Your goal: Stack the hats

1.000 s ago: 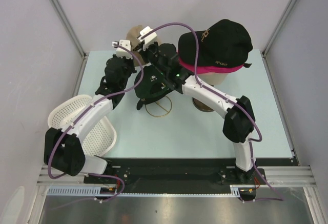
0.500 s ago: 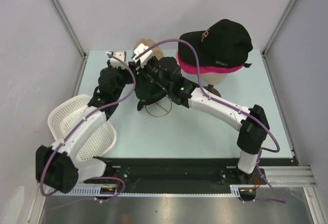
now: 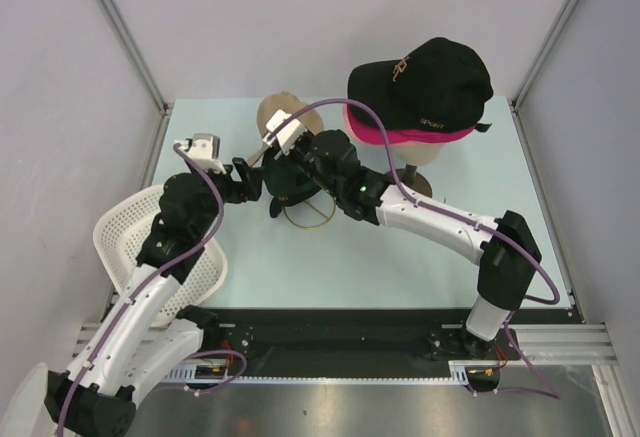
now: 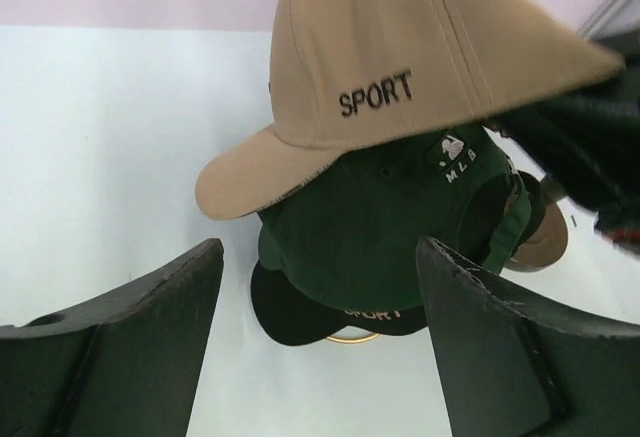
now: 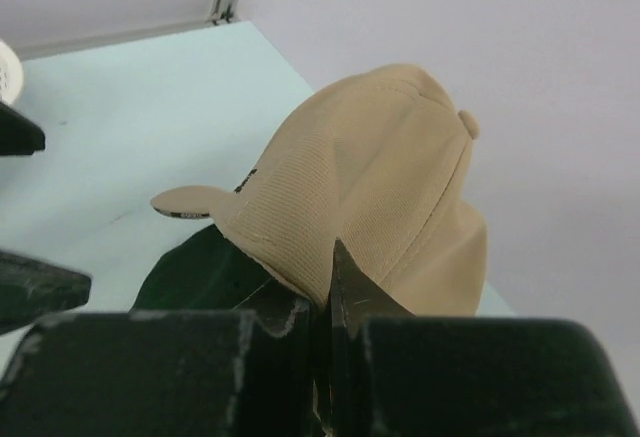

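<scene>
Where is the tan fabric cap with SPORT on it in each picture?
Top external: the tan fabric cap is in the upper middle, left of centre.
Left wrist: top centre.
Right wrist: centre.
Shared landmark: the dark green fabric cap under it.

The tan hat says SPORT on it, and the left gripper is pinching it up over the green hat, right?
Not quite. The right gripper is the one pinching the tan hat, as the right wrist view shows. The left gripper is open and holds nothing. The rest is right: the hat says SPORT and it is over the green hat.
</scene>
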You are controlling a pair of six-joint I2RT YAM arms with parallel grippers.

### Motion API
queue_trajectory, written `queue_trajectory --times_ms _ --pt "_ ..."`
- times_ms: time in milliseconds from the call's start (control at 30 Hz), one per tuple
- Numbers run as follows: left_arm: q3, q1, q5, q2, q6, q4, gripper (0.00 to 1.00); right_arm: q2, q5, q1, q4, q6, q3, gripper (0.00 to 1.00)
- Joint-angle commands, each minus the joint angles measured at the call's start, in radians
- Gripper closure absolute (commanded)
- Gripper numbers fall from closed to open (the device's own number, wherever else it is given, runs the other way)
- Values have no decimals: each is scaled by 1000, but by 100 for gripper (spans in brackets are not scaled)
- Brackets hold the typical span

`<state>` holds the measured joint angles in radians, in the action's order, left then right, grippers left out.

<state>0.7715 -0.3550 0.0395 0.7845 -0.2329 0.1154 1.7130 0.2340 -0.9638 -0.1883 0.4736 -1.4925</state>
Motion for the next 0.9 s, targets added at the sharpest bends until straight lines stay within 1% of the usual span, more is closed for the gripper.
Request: queue_trajectory --times_ms 0,67,133,167,333,400,567,600,700,733,767,833,867 --pt "28 5 59 -2 -144 66 17 -76 36 -52 -20 51 46 100" --pt "43 5 112 2 -183 82 15 -88 66 -72 -39 85 87 100" --pt "71 7 135 19 -230 89 11 -98 83 -93 -42 97 110 100" --pt "83 7 149 28 -250 98 10 -101 87 -98 -36 99 126 100" --pt "137 16 201 94 -405 60 11 -125 120 -127 -8 92 173 100" --pt "138 19 239 111 -465 47 13 -133 160 -131 -19 88 201 98" --pt "146 21 261 166 -480 -31 12 -135 300 -144 -25 79 216 97" --pt "135 22 252 176 -471 -49 12 -132 320 -142 -34 74 218 97" --pt "89 24 156 200 -430 -178 14 -133 358 -145 -46 76 224 94" --pt "72 25 93 205 -416 -260 15 -133 366 -145 -46 74 232 94" --pt "57 25 59 206 -405 -296 16 -139 369 -145 -46 68 235 93" --pt "19 25 -7 217 -367 -386 20 -144 372 -145 -39 62 242 81" --pt "8 25 -79 222 -347 -407 23 -153 373 -148 -30 48 244 69"
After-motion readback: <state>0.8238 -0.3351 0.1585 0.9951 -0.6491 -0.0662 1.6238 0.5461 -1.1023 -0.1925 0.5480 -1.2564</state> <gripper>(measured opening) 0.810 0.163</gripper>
